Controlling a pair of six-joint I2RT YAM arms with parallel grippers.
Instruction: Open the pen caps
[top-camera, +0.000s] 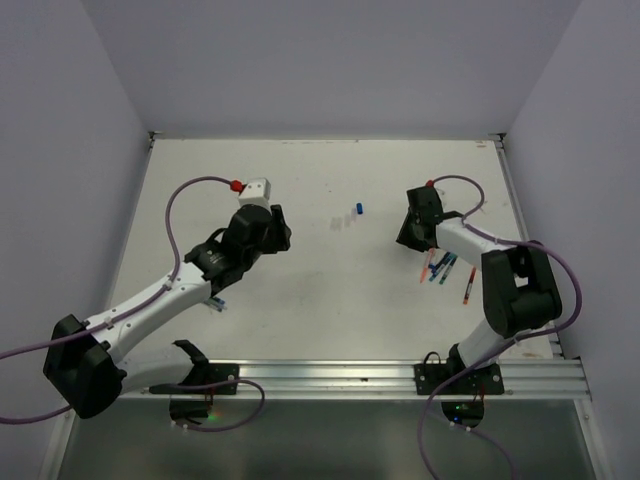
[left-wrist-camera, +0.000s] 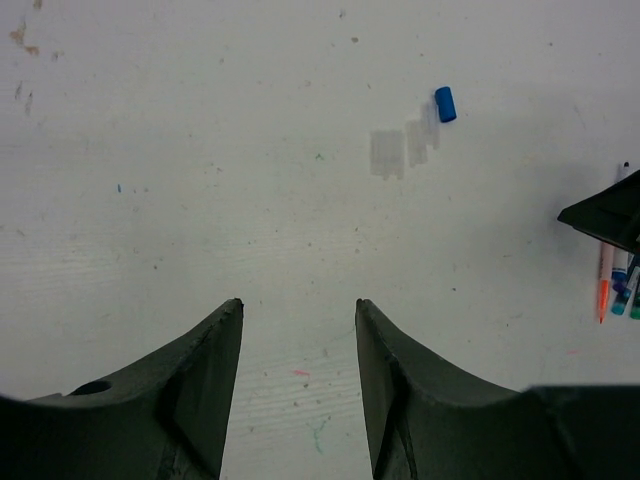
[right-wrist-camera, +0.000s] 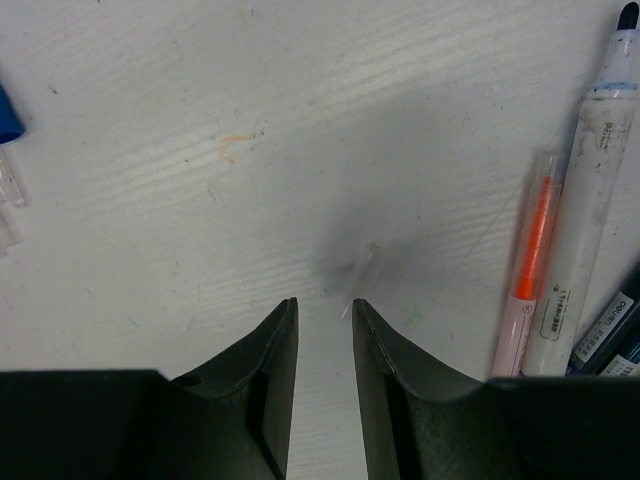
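- Pen caps (top-camera: 345, 220): loose on the tabletop (top-camera: 300, 300), upper middle of the overhead view. A blue cap (top-camera: 359, 208) sits at the group's upper right end, with pale clear ones trailing to its lower left.
- Pens (top-camera: 440, 268): bundled right of centre, just below the right gripper (top-camera: 412, 228). One red pen (top-camera: 469, 285) lies slightly apart, lower right.
- Governing relation: in the right wrist view the pens occupy the right edge, beside the gripper and not ahead of it. Their long axes run up-frame, leaning slightly right, roughly along the fingers. The right arm is much the nearer; a sideways shift looks necessary before any grasp.
- Right gripper: fingers a narrow gap apart, nothing between them.
- Left gripper (left-wrist-camera: 299, 310): fingers wider apart and empty. It faces the loose caps at the upper right of its view and is well apart from the pens.
- View differences: only the right wrist view shows the orange pen (right-wrist-camera: 530, 270) inside a clear sleeve or cap, with a white marker (right-wrist-camera: 590, 200) beside it. Whether that cap is seated cannot be told. The left wrist view shows the pale caps plainly; overhead they are faint.
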